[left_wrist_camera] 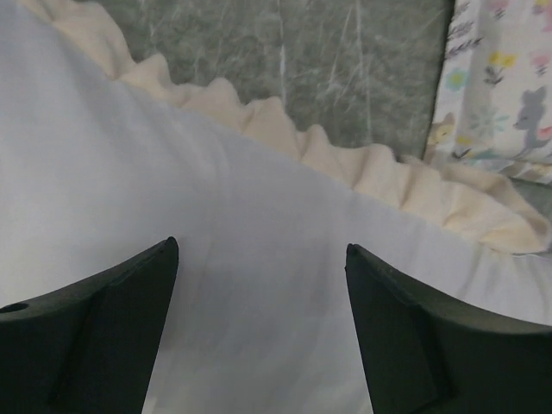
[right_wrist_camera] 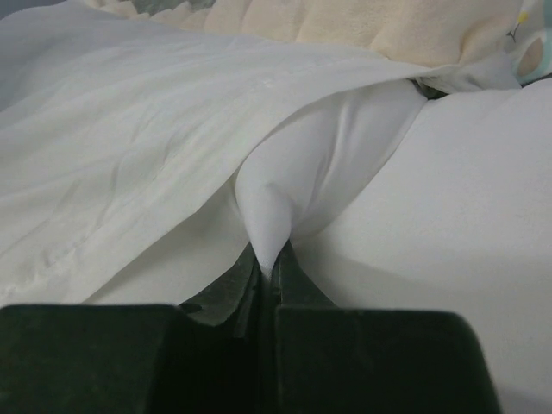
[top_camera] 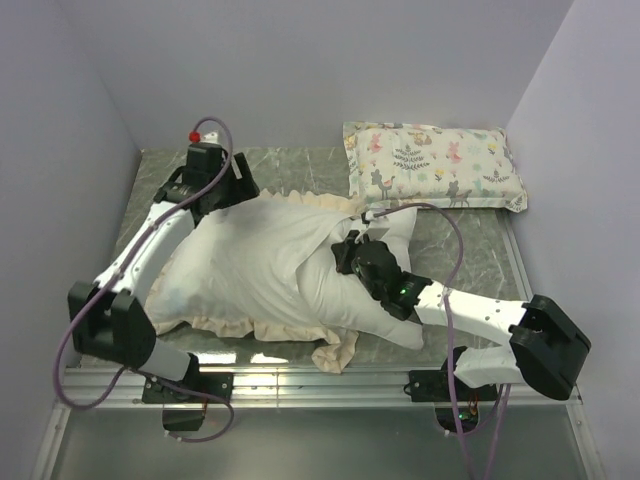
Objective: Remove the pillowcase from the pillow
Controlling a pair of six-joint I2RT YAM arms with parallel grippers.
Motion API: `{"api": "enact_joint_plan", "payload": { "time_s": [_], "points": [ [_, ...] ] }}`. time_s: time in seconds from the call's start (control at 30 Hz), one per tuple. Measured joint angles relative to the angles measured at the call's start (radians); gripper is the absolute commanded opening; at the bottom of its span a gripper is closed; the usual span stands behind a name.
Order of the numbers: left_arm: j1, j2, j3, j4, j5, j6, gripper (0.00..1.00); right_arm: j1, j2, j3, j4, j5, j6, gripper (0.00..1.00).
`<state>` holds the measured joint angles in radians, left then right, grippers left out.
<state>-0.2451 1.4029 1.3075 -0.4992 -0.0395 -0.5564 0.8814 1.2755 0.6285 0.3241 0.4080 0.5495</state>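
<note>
Grey marble tabletop (top_camera: 480, 255) holds the cream-white ruffled fabric pillowcase (top_camera: 250, 265) at centre. Right gripper (right_wrist_camera: 272, 269) pinches the plain white stuffed pillow (top_camera: 400, 232), presumably for extraction; left gripper (left_wrist_camera: 261, 285), spread, hovers ready to restrain fabric.

Smooth matt cloth pillowcase (top_camera: 240, 265), glossy marbled table (top_camera: 290, 170)

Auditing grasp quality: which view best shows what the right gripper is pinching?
Right wrist: the right gripper is shut on a peaked fold of the plain white stuffed pillow, which emerges from under the hem of the cream-white pillowcase. Top external shows that gripper from above, with the pinch hidden. Left wrist doesn't show it.
</note>
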Motion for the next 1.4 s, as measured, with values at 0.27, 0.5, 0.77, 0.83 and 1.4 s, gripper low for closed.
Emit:
{"api": "enact_joint_plan", "payload": {
  "time_s": [0.27,0.5,0.77,0.83,1.4],
  "points": [
    [-0.01,0.148,0.009,-0.061,-0.013,0.061,0.22,0.01,-0.002,0.076,-0.121,0.041,-0.006,0.0],
    [-0.008,0.138,0.019,-0.093,-0.104,0.057,0.0,0.017,-0.002,0.182,-0.286,0.075,-0.017,0.0],
    [0.222,0.018,0.019,-0.12,-0.092,-0.005,0.0,-0.077,-0.119,0.232,-0.439,0.003,-0.016,0.0],
    [0.28,-0.008,0.019,-0.156,-0.085,-0.018,0.0,-0.117,-0.164,0.255,-0.482,-0.037,-0.016,0.0],
    [0.259,-0.028,0.007,-0.137,0.063,0.006,0.64,-0.288,-0.23,0.289,-0.628,-0.188,-0.052,0.05]
  ]
}}
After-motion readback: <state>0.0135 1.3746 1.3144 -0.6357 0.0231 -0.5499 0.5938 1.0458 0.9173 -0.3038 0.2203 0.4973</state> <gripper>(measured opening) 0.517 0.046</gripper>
